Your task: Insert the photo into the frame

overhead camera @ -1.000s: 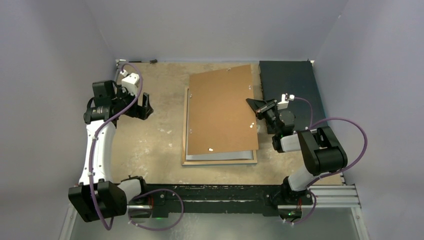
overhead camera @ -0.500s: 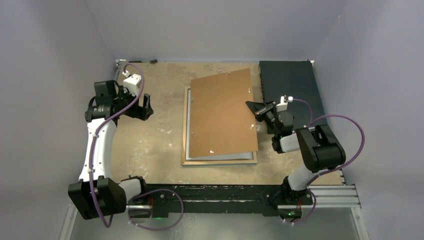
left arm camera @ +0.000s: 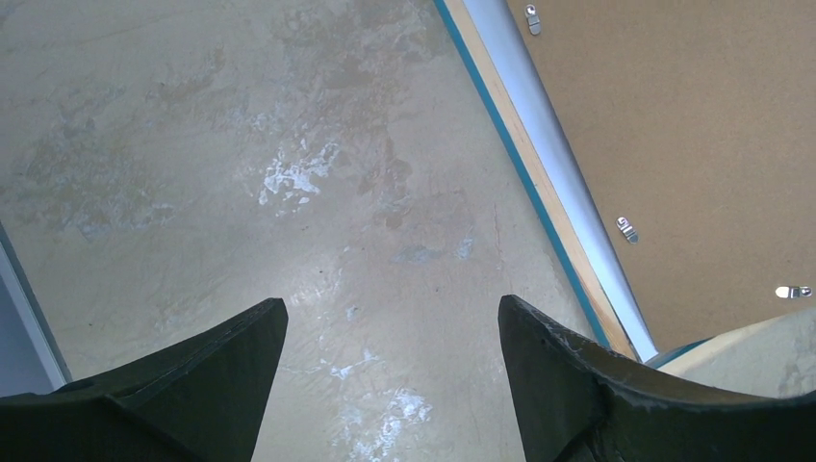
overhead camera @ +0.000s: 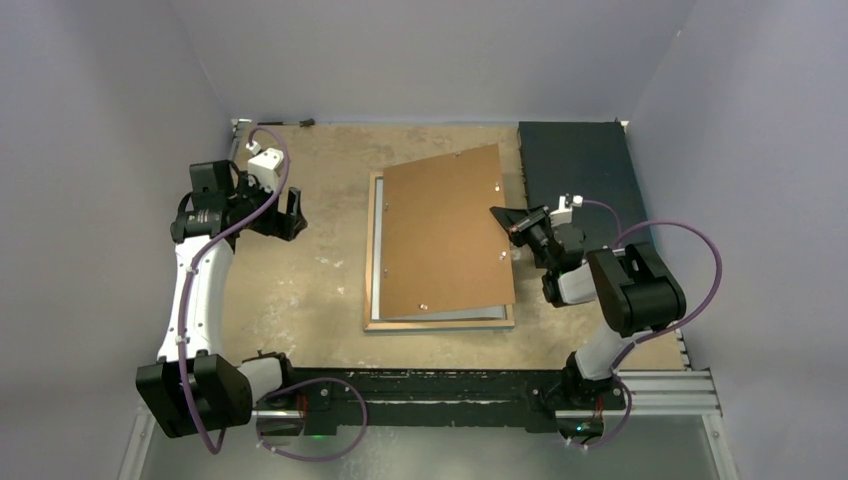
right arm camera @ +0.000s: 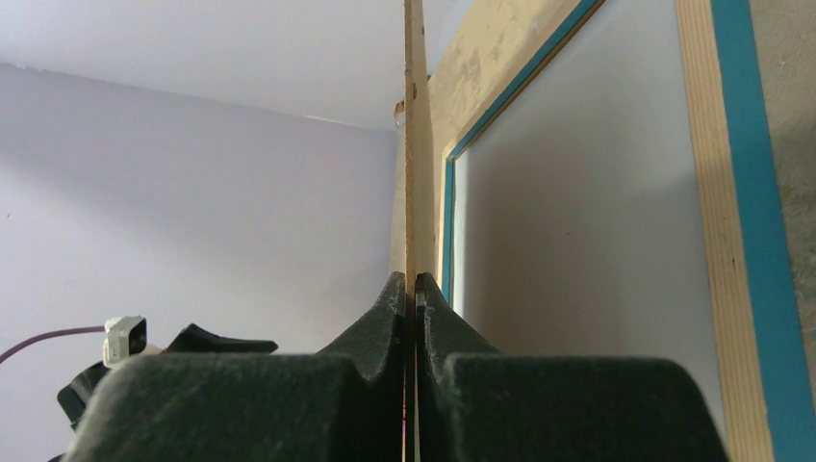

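The frame (overhead camera: 440,324) lies face down mid-table, tan rear rim up, with blue edging in the right wrist view (right arm camera: 760,192). A pale grey-white sheet (right arm camera: 587,241) fills its opening; I cannot tell whether it is glass or the photo's white back. No balloon print shows. My right gripper (overhead camera: 512,228) is shut on the right edge of the brown backing board (overhead camera: 445,235), holding it tilted over the frame; in the right wrist view (right arm camera: 415,284) the board (right arm camera: 415,144) is edge-on. My left gripper (overhead camera: 293,212) is open and empty, left of the frame, above bare table (left arm camera: 393,318).
A dark rectangular mat (overhead camera: 585,170) lies at the back right, under the right arm. Metal turn clips (left arm camera: 626,229) stud the board. The frame's left rim (left arm camera: 539,192) runs to the right of the left fingers. Walls close in on three sides.
The right gripper has come down slightly and lowered the backing board, but its right side is still raised. The left arm has barely moved.
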You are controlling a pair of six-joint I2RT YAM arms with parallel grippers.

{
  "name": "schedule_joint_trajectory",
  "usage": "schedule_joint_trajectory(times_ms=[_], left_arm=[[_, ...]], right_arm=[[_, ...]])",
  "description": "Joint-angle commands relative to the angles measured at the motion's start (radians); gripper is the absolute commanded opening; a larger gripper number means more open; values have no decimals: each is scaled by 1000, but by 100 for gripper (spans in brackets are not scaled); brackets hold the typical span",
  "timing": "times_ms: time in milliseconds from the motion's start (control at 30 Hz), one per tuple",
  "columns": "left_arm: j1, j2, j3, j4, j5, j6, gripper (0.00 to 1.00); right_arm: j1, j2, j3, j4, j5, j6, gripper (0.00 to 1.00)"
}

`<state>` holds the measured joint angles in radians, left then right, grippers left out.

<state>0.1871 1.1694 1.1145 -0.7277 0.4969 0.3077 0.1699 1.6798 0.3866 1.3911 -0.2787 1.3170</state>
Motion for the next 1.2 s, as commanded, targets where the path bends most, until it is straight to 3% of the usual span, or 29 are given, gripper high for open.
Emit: schedule_joint_trajectory(times_ms=[0,1167], left_arm=[[-8,-11,-7,13,-1,19,79],[-12,-6,-50,38,-34,20,79]], right_arm=[[-2,-2,11,113,19,30,0],[5,41,81,48,-87,44,0]])
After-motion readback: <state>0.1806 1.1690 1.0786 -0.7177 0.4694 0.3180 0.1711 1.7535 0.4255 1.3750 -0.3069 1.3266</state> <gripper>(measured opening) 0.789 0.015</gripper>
